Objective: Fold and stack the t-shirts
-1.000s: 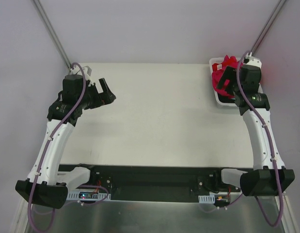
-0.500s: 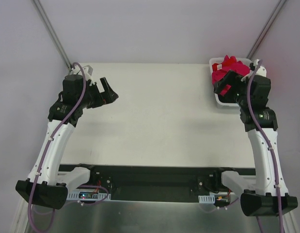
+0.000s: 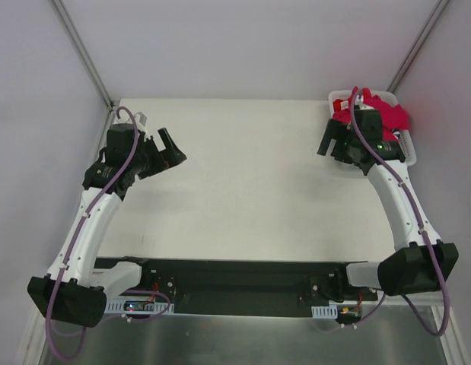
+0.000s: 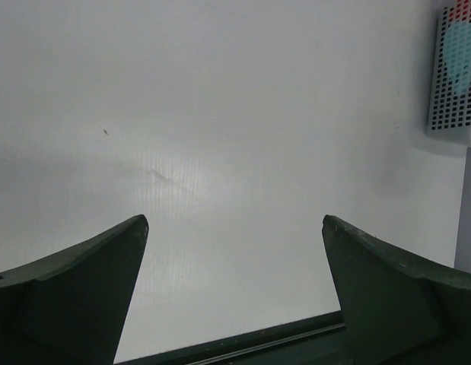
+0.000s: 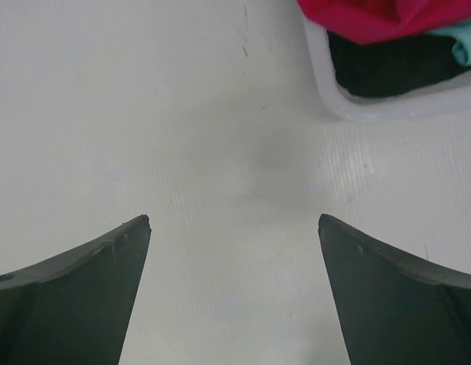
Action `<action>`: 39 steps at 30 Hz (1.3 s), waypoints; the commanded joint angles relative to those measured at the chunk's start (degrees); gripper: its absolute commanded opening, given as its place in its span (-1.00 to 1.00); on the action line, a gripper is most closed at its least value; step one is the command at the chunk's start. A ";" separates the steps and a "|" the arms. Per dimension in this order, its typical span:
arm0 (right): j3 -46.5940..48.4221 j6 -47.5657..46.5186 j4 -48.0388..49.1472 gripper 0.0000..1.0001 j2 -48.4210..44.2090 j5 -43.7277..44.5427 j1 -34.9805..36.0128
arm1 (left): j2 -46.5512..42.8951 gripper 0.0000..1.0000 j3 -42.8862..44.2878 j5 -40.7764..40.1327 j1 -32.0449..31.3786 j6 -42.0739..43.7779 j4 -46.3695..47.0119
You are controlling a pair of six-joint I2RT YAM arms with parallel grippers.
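Observation:
The t-shirts lie bunched in a white basket (image 3: 341, 152) at the table's far right corner. On top is a magenta-pink t-shirt (image 3: 393, 115). In the right wrist view this pink t-shirt (image 5: 357, 19) covers a dark one (image 5: 391, 67) and a teal one (image 5: 465, 44). My right gripper (image 3: 326, 143) hovers just left of the basket, open, and the right wrist view shows its jaws (image 5: 233, 220) over bare table with nothing between them. My left gripper (image 3: 174, 149) is open above the table's left side, also empty (image 4: 235, 220).
The white table (image 3: 250, 182) spreads between both arms. The basket's slotted wall (image 4: 453, 76) shows at the far right of the left wrist view. Grey walls close in the back and sides. The black base rail (image 3: 243, 285) runs along the near edge.
My right arm has swung from above the basket to its left side, so the gripper now points at bare table. The left arm has shifted only slightly.

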 commanded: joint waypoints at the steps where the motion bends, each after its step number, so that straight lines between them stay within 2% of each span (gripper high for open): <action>1: 2.27 7.70 -12.85 0.93 -2.27 12.25 5.66 | -2.37 0.98 -1.80 -2.60 0.62 -3.15 0.63; 4: -8.09 9.30 -12.26 0.93 -7.78 13.33 5.84 | -3.77 0.98 -3.64 -2.87 0.62 -3.42 0.55; 6: -14.93 6.85 -7.88 0.93 -10.70 7.19 5.93 | -4.21 0.98 -5.05 -3.31 0.62 -3.24 0.55; 8: -17.86 5.70 -4.44 0.93 -13.69 0.88 6.45 | -4.65 0.97 -7.06 -4.10 0.62 -3.42 0.54; 13: -21.56 5.34 0.58 0.93 -15.81 -0.13 10.40 | -5.18 0.98 -11.90 -3.92 0.62 -5.61 0.63; 20: -18.68 10.43 4.88 0.93 -12.92 4.34 17.08 | -5.88 0.98 -14.10 -2.96 0.62 -6.41 2.12; 23: -15.34 11.94 5.94 0.93 -9.41 7.33 17.27 | -5.71 0.98 -14.45 -1.64 0.62 -6.93 3.62; 26: -8.66 11.06 5.87 0.93 -3.00 9.44 16.92 | -5.53 0.98 -14.89 -1.20 0.62 -7.64 4.85; 27: -3.95 11.14 4.99 0.93 -0.63 8.76 16.48 | -5.36 0.98 -14.98 -1.29 0.62 -7.64 4.94; 29: -0.49 11.23 4.54 0.93 4.39 4.65 16.30 | -5.27 0.98 -15.25 -1.90 0.62 -7.55 5.29; 33: -2.75 13.68 11.48 0.93 6.95 -0.30 19.37 | -5.36 0.98 -15.68 -3.66 0.62 -7.46 5.99; 36: -4.33 18.07 7.81 0.93 9.06 3.55 22.18 | -4.22 0.98 -15.60 -3.66 0.62 -7.37 6.78; 39: -7.76 18.00 7.27 0.93 8.54 3.48 24.73 | -2.81 0.98 -15.42 -4.45 0.62 -7.46 7.22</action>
